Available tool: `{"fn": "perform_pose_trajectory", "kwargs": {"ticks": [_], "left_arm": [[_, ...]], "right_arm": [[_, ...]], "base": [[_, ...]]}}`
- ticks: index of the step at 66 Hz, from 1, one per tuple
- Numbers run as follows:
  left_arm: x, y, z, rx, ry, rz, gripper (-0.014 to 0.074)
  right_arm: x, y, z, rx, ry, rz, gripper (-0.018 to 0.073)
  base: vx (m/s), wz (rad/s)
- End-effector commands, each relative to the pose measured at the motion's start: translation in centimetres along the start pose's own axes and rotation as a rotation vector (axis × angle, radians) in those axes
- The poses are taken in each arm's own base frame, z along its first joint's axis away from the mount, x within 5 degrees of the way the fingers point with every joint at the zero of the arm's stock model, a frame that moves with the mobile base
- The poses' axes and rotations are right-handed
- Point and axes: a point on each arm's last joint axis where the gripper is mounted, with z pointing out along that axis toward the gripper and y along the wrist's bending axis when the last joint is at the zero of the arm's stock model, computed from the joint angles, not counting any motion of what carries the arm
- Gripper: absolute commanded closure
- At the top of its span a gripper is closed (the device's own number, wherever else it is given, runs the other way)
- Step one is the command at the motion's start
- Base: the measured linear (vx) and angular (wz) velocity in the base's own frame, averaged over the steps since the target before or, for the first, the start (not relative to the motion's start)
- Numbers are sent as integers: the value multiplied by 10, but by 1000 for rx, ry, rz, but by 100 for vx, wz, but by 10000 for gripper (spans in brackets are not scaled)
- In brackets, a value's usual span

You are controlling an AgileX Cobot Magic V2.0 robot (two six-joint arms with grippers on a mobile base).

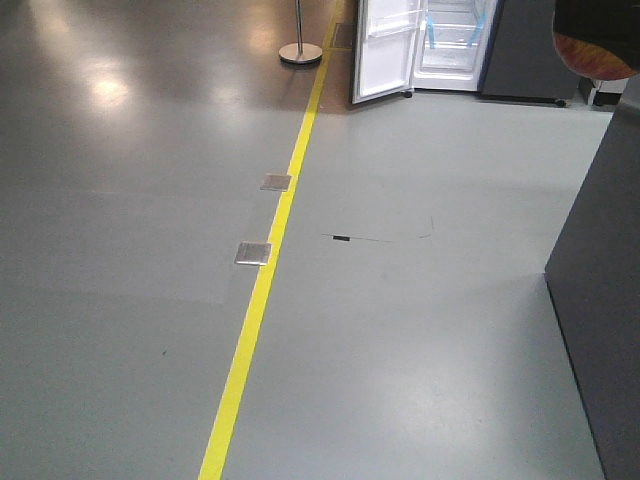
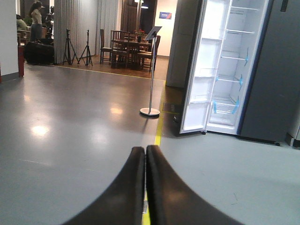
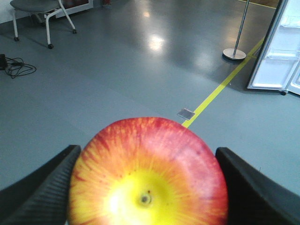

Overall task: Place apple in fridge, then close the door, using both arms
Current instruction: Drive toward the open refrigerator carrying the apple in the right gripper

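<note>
Apple (image 3: 147, 173) sits clamped in the right gripper (image 3: 146, 161), ready for delivery; left gripper (image 2: 145, 152) pressed together, holding nothing; fridge (image 2: 234, 65) at one o'clock, door (image 2: 199, 93) swung wide for loading

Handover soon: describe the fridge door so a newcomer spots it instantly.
Follow the yellow floor line to its far end, where the fridge stands open right of it. The door is the white-lined panel on the fridge's side nearest that line and the metal post. Unlike the blue-taped shelves beside it, it juts out over the floor.
</note>
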Motion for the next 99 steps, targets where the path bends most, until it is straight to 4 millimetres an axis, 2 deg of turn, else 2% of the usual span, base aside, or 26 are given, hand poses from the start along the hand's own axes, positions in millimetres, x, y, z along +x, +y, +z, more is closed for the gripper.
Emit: {"fn": "perform_pose_trajectory", "kwargs": {"ticks": [1,99], "left_arm": [[-14,-2,-2,13,-106,-16,603],[-14,-2,-2,13,-106,-16,603]], "right_arm": [[-16,3,-13,29,-108,-6,451],[-16,3,-13,28,-108,-5,451]], "base": [[21,-6],[24,-1]]}}
